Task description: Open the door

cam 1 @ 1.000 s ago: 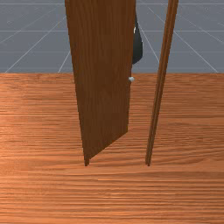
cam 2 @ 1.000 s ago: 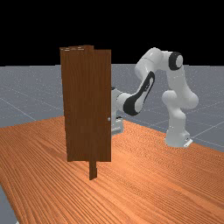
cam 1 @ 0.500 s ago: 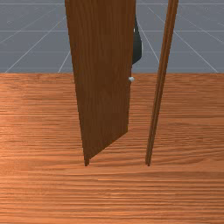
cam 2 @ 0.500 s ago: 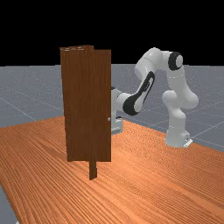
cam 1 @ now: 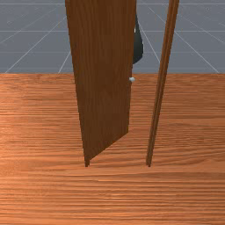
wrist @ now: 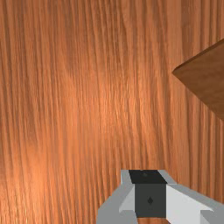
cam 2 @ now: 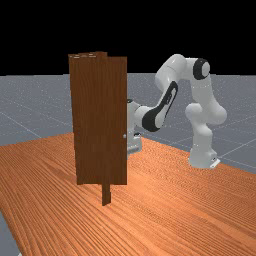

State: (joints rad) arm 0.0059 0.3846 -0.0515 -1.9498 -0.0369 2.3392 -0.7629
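The streaked orange-brown table (cam 2: 190,215) lies under the clenched gripper (cam 2: 134,149) and the brown door (cam 2: 100,120), grey gridded floor (cam 2: 30,107) beyond.

No readable text, label, brand, number or sign.
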